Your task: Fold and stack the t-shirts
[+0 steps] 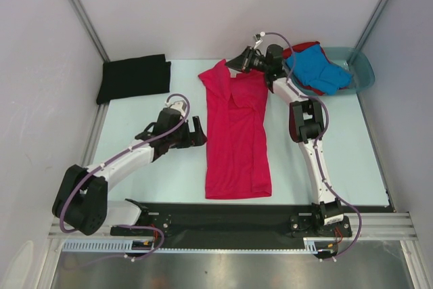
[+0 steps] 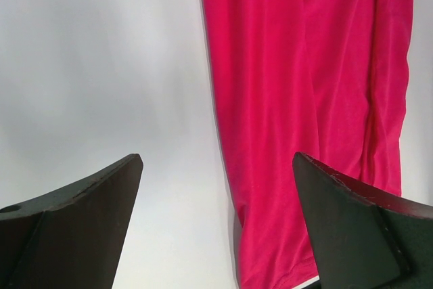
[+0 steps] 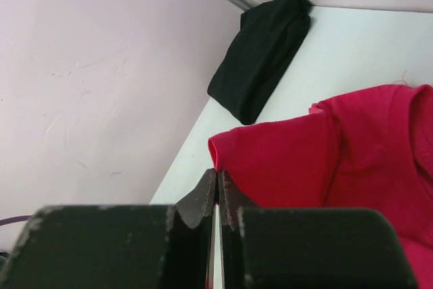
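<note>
A magenta-pink t-shirt lies lengthwise in the middle of the table, with its upper part partly folded over. My right gripper is at the shirt's far end and shut on a fold of its cloth. In the right wrist view the jaws meet on the pink t-shirt's edge. My left gripper stands open beside the shirt's left edge. In the left wrist view its fingers straddle the edge of the pink t-shirt without touching it. A folded black t-shirt lies at the back left.
A teal basin at the back right holds a blue t-shirt on top of a red one. White walls and metal posts close in the table on the left, back and right. A black rail runs along the near edge.
</note>
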Available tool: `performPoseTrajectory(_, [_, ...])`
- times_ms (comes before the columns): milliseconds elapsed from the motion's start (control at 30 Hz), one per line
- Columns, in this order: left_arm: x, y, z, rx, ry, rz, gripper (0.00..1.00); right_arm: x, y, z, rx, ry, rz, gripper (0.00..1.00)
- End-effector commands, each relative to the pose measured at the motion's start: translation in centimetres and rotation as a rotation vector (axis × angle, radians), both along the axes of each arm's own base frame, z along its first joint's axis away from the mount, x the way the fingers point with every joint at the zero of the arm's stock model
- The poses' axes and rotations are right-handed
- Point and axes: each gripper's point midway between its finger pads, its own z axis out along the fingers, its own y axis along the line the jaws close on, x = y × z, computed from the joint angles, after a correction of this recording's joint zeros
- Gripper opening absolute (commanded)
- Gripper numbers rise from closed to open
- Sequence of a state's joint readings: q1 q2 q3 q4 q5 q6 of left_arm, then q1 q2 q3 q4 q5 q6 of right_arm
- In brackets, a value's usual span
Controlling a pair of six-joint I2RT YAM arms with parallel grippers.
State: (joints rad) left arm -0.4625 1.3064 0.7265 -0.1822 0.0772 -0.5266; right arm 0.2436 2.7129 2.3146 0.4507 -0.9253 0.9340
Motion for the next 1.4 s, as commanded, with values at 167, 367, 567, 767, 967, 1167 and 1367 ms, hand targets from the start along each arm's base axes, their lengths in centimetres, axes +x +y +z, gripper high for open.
performPoseTrajectory(167, [-0.3, 0.4, 0.7, -0.009, -0.029, 0.014, 1.00, -2.1, 1.6, 7.4, 0.010, -0.138, 0.008, 0.03])
performPoseTrajectory(367, [-0.6, 0.5, 0.6, -0.008, -0.026, 0.012, 1.00, -2.3, 0.2, 6.7, -0.163, -0.158, -0.127, 0.02])
performPoseTrajectory(567, [-0.5, 0.4, 0.6, -0.013, -0.023, 0.013, 1.00, -2.1, -2.6, 4.8, -0.321, -0.126, -0.293, 0.02])
performPoseTrajectory(767, [-0.5, 0.4, 0.2, -0.008, -0.008, 0.017, 1.00, -1.1, -4.5, 2.8, -0.376, -0.072, -0.357, 0.02])
performPoseTrajectory(967, [-0.4, 0.5, -0.1, 0.002, 0.002, 0.017, 1.00, -0.5, -6.3, 0.3, -0.480, -0.035, -0.448, 0.01])
performPoseTrajectory(1167, [-0.3, 0.3, -0.4, 0.005, 0.011, 0.013, 1.00, -0.8, -8.0, -1.8, -0.565, 0.009, -0.500, 0.01])
performPoseTrajectory(1367, [-0.3, 0.3, -0.6, 0.004, 0.018, 0.015, 1.00, -1.4, -9.5, -3.3, -0.638, 0.025, -0.562, 0.01])
